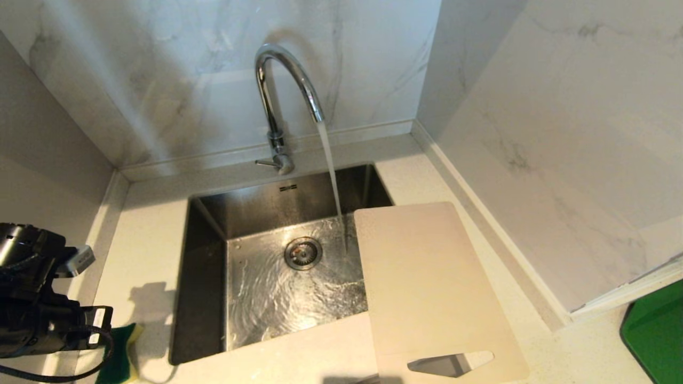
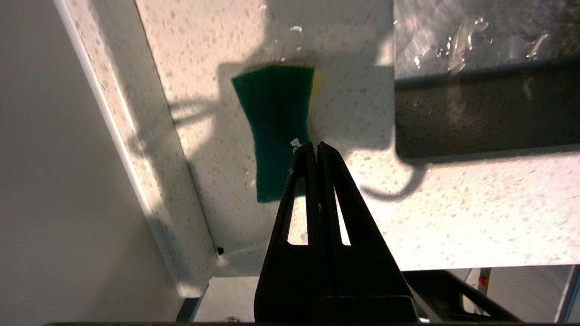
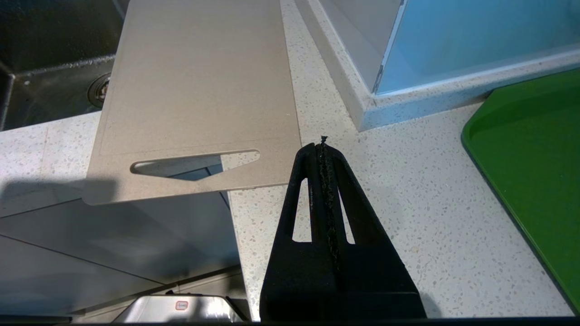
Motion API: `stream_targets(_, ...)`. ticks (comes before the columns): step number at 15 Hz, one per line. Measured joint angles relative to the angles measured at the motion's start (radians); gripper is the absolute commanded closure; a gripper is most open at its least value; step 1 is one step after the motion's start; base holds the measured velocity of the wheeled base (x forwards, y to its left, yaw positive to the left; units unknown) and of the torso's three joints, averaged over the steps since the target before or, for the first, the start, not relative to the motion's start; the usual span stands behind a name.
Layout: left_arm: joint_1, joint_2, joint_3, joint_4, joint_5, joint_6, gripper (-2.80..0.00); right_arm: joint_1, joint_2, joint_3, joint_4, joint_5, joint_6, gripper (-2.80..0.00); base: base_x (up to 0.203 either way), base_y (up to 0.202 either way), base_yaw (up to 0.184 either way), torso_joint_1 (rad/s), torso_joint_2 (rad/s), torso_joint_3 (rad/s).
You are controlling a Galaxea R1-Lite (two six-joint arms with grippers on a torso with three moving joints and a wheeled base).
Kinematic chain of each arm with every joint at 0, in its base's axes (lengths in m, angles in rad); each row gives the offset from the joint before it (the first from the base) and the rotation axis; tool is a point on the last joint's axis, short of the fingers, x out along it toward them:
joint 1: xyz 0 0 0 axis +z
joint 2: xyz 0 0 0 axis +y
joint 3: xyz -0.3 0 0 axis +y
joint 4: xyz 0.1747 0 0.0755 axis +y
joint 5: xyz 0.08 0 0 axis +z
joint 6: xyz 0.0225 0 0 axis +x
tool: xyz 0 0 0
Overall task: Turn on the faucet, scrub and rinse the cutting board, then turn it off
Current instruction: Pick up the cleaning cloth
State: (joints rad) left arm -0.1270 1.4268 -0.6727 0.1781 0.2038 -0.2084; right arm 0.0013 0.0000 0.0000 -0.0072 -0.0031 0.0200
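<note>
the faucet runs into the sink. the left tool hangs closed and empty above the sponge on the desk, left of the sink. the cutting board lies across the sink's right rim, long axis front to back, near the closed, empty right tool.

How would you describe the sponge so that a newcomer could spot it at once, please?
Start at the steel sink set in the speckled counter. On the counter to its left, near the front edge, lies the sponge. It is a small waisted pad, dark green on top with a yellow layer beneath, unlike the big bright green tray far right.
</note>
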Motion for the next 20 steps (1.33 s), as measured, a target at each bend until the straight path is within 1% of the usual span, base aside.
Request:
stream_targets(3, 0.000, 0.015, 0.034, -0.003, -0.001, -0.010, 0.00, 0.000, 0.000, 0.000, 0.000, -0.001, 0.000, 0.00, 0.000, 0.000, 0.000, 0.000, 0.00, 0.000)
stream_targets(4, -0.001, 0.021, 0.046, -0.010, -0.002, -0.015, -1.53, 0.000, 0.000, 0.000, 0.000, 0.000, 0.000, 0.00, 0.000, 0.000, 0.000, 0.000, 0.00, 0.000)
stream_targets(5, -0.003, 0.028, 0.060, -0.027, -0.002, -0.021, -2.80, 0.000, 0.000, 0.000, 0.000, 0.000, 0.000, 0.00, 0.000, 0.000, 0.000, 0.000, 0.00, 0.000)
stream_targets(8, -0.011, 0.060, 0.092, -0.106, -0.001, -0.040, -2.80, 0.000, 0.000, 0.000, 0.000, 0.000, 0.000, 0.00, 0.000, 0.000, 0.000, 0.000, 0.00, 0.000)
stream_targets(11, -0.019, 0.086, 0.108, -0.112, -0.004, -0.100, -2.80, 0.000, 0.000, 0.000, 0.000, 0.000, 0.000, 0.00, 0.000, 0.000, 0.000, 0.000, 0.00, 0.000)
stream_targets(15, -0.017, 0.093, 0.113, -0.118, -0.004, -0.154, -2.80, 0.000, 0.000, 0.000, 0.000, 0.000, 0.000, 0.00, 0.000, 0.000, 0.000, 0.000, 0.00, 0.000)
stream_targets(16, -0.016, 0.095, 0.118, -0.137, -0.003, -0.170, -2.80, 0.000, 0.000, 0.000, 0.000, 0.000, 0.000, 0.00, 0.000, 0.000, 0.000, 0.000, 0.00, 0.000)
stream_targets(19, -0.006, 0.120, 0.134, -0.263, 0.002, -0.238, -2.80, 0.000, 0.000, 0.000, 0.000, 0.000, 0.000, 0.00, 0.000, 0.000, 0.000, 0.000, 0.00, 0.000)
stream_targets(20, -0.001, 0.126, 0.136, -0.275, 0.002, -0.251, -2.80, 0.000, 0.000, 0.000, 0.000, 0.000, 0.000, 0.00, 0.000, 0.000, 0.000, 0.000, 0.00, 0.000)
